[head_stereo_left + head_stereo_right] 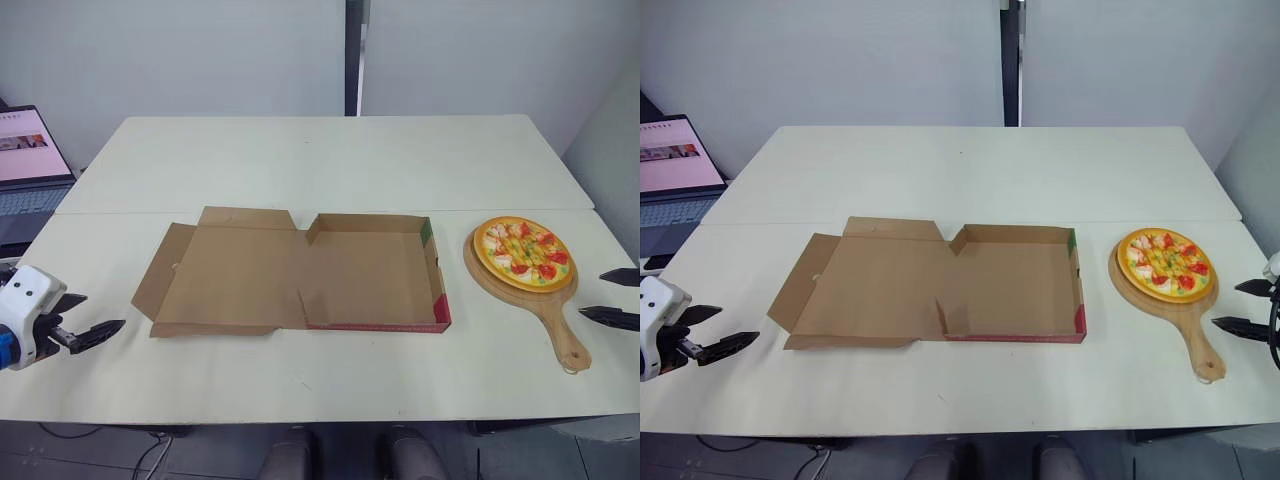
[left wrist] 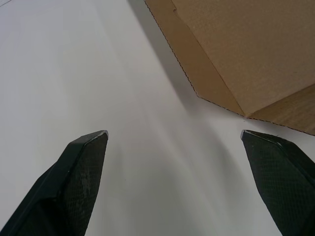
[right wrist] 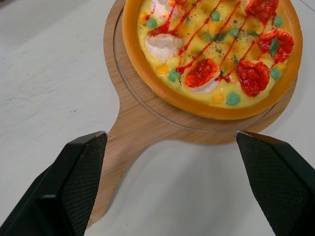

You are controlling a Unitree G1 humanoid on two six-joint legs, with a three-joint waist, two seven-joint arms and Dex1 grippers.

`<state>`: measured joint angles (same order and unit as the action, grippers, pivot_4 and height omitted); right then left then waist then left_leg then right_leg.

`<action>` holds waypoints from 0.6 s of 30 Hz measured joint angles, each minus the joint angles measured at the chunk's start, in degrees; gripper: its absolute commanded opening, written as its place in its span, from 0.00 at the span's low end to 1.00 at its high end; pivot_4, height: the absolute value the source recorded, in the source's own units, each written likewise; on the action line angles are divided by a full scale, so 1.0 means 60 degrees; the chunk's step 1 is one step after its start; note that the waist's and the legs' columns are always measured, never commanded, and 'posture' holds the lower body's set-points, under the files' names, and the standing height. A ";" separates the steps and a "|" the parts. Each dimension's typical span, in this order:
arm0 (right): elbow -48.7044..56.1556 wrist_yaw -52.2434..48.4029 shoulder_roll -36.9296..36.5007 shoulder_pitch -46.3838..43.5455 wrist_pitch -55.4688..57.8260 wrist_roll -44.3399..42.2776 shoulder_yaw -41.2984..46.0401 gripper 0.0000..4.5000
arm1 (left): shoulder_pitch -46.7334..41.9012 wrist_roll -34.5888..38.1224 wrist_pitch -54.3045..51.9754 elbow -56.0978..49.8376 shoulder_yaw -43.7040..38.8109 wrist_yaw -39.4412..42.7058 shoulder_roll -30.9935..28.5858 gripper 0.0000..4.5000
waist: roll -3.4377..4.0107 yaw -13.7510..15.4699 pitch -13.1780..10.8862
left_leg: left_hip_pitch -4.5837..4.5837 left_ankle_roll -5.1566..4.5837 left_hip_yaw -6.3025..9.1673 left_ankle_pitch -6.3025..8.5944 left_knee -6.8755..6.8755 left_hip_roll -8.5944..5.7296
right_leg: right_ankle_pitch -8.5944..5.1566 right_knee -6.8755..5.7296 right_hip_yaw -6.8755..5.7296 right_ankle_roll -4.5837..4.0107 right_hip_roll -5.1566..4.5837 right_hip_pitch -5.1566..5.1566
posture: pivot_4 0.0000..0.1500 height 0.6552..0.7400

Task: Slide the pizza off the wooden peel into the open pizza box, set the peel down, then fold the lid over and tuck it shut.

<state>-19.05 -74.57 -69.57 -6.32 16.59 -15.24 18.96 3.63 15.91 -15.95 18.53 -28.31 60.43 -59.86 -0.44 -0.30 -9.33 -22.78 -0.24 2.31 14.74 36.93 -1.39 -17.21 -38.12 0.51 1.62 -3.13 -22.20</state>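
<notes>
My left fingers (image 1: 100, 331) hang spread and empty over the near left corner of the counter (image 1: 330, 160), beside the open pizza box (image 1: 370, 270). My right fingers (image 1: 612, 318) are spread too, holding nothing, by the handle of the peel (image 1: 558, 328). The pizza (image 1: 522, 253) sits on it near the right edge.

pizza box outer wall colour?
Pizza box outer wall is red, green at the far right corner. Shows best in left eye view.

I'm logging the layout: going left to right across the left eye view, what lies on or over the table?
left gripper → open pizza box → pizza → right gripper
</notes>
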 measured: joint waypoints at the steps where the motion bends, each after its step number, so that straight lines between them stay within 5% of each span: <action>1: 0.0000 0.0000 0.0000 0.0000 0.0000 0.0000 0.0000 0.99 | 0.0000 0.0000 0.0000 0.0000 0.0000 0.0000 0.0000 1.00 | 0.0000 0.0000 0.0000 | 0.0000 0.0000 0.0000 0.0000 0.0001 0.0000 | 0.0000 0.0000 0.0000 0.0000 0.0000 0.0000 | 1.00 1.00; 18: -0.0801 0.0775 0.0255 0.0358 -0.0772 0.0087 0.0095 0.99 | -0.1437 0.0343 0.0101 0.1497 0.0286 0.0902 -0.0041 1.00 | -0.0003 -0.0008 -0.0001 | 0.0013 -0.0001 -0.0020 0.0000 0.0016 -0.0004 | 0.0004 -0.0059 0.0011 0.0009 0.0008 -0.0006 | 1.00 1.00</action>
<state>-23.86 -69.92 -68.04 -4.17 11.96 -14.71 19.53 -4.99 17.97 -15.34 27.51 -26.60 65.84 -60.10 -0.46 -0.34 -9.34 -22.71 -0.25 2.18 14.74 37.02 -1.41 -17.18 -38.47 0.58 1.67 -3.08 -22.23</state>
